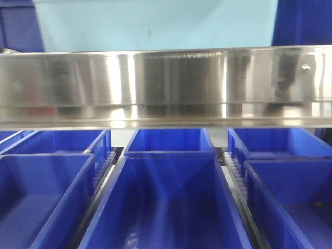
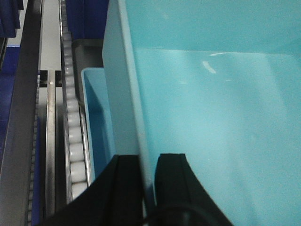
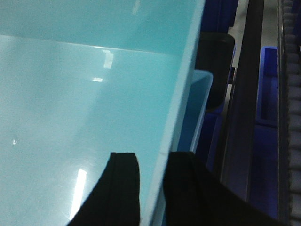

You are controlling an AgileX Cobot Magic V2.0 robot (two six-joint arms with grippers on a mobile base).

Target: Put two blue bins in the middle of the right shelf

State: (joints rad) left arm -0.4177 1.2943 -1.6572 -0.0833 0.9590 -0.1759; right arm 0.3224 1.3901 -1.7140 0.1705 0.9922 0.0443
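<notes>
Your left gripper (image 2: 146,162) is clamped on one side wall of the light blue bin (image 2: 211,103), and your right gripper (image 3: 157,160) pinches the opposite wall. From the front, that bin sits up above the steel shelf rail (image 1: 166,85), with dark blue bins (image 1: 166,207) in rows below. A second light blue bin (image 2: 96,117) peeks out just beside the gripped wall
</notes>
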